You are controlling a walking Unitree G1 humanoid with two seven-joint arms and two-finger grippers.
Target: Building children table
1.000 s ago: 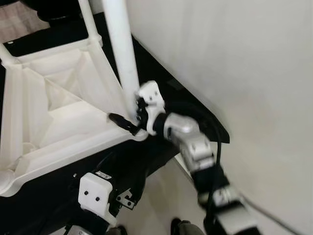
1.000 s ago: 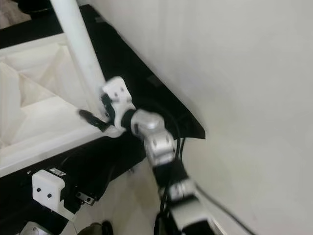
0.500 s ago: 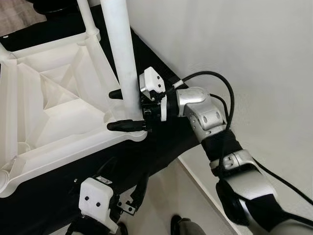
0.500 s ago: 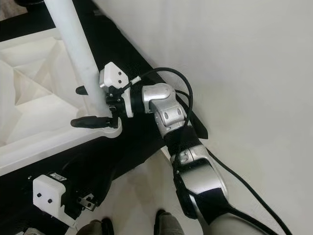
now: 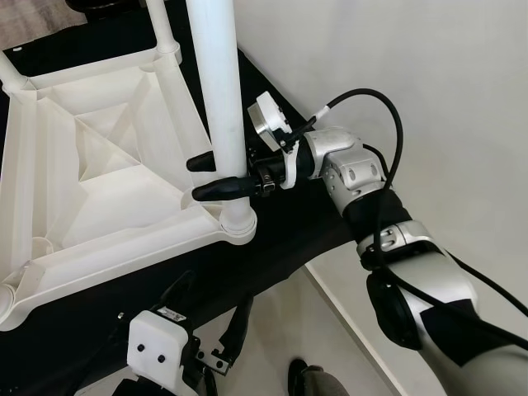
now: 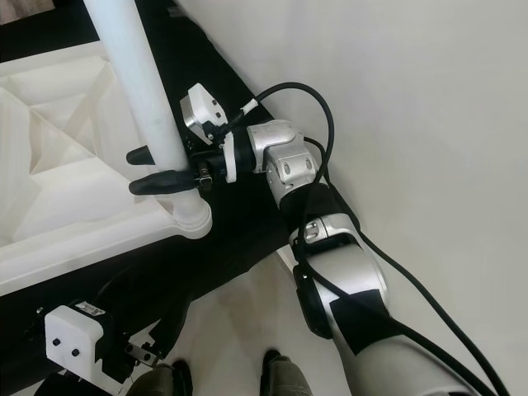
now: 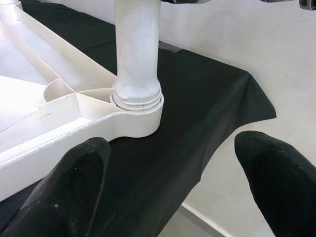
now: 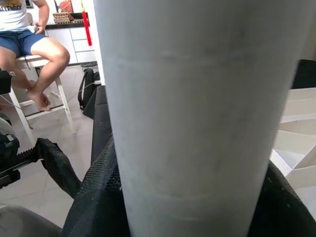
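Note:
The white plastic table lies upside down on a black cloth. A thick white leg stands upright in its near corner socket. My right gripper reaches in from the right and is shut on this leg a little above the socket, one black finger on each side. In the right wrist view the leg sits pressed between the fingers. My left gripper hangs open below the table's near edge, nothing between its fingers, and points at the socket.
Two thinner legs stand in the far corners. A white wall runs close along the right. The black cloth's corner hangs over the edge near the socket. A person sits on a stool beyond.
My right gripper has moved from the socket's rim up onto the leg and its wrist has turned. The camera has shifted slightly. The left gripper stays low.

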